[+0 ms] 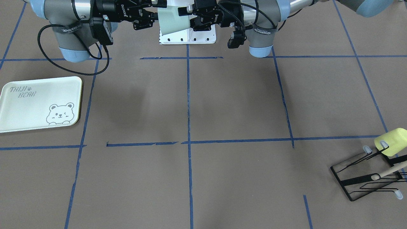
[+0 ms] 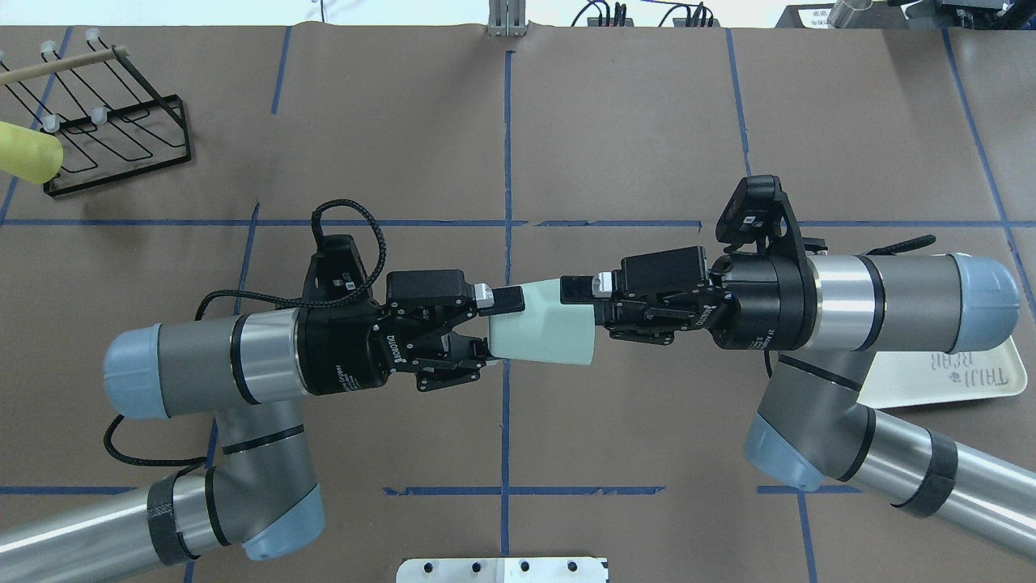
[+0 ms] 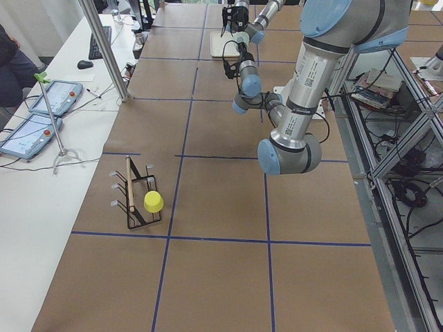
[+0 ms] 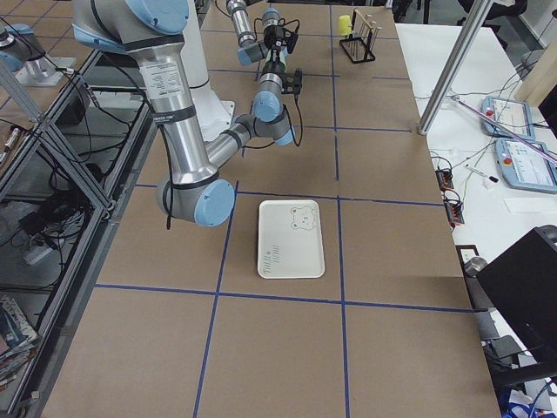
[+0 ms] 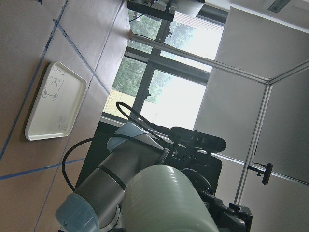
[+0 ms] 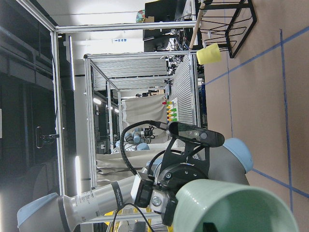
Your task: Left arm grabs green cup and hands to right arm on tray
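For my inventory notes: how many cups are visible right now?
2. The green cup is in the air in the left gripper; the yellow cup is on the black rack. No other shows.

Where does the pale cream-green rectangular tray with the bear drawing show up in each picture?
Front-facing: cream-green tray at the left edge.
Overhead: tray at right, partly under the right arm.
Exterior left: tray far off, top centre.
Exterior right: tray at centre.
Left wrist: tray upper left.
Right wrist: not in it.
Landmark: pale yellow cup on black wire rack, opposite table end; missing only from left wrist.
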You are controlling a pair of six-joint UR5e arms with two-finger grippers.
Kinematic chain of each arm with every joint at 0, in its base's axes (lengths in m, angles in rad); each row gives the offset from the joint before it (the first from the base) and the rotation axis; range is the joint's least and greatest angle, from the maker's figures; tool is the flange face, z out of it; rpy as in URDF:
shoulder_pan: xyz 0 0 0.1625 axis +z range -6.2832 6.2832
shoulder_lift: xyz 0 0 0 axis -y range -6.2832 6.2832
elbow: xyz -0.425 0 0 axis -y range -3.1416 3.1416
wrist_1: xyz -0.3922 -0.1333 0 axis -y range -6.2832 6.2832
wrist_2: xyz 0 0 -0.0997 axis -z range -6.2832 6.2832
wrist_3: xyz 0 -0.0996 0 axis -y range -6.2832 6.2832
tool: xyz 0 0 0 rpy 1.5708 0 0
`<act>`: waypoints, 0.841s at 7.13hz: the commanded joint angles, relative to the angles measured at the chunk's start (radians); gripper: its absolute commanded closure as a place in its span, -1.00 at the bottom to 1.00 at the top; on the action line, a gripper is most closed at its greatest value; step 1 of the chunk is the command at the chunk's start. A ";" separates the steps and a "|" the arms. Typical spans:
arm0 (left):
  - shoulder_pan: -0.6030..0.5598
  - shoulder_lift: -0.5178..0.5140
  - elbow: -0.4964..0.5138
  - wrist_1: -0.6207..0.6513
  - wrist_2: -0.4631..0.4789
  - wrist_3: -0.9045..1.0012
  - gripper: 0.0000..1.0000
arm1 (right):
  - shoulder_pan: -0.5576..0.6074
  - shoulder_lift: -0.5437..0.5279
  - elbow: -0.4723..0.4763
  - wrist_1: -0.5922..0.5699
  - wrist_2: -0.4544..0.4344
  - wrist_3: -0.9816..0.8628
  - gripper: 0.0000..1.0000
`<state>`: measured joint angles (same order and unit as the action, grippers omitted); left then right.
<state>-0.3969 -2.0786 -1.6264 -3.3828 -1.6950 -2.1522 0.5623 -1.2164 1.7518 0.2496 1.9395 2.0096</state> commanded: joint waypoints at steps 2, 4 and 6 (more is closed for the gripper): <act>0.000 0.000 -0.001 0.000 0.000 0.000 0.61 | -0.005 -0.002 -0.002 -0.001 -0.010 0.000 0.14; 0.000 0.000 -0.001 0.000 0.000 0.000 0.61 | -0.005 -0.002 -0.002 -0.001 -0.010 0.000 0.22; 0.001 -0.002 -0.001 0.000 0.000 0.000 0.61 | -0.007 -0.002 0.000 -0.001 -0.011 0.000 0.50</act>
<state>-0.3971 -2.0789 -1.6276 -3.3824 -1.6944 -2.1522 0.5559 -1.2179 1.7504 0.2485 1.9288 2.0095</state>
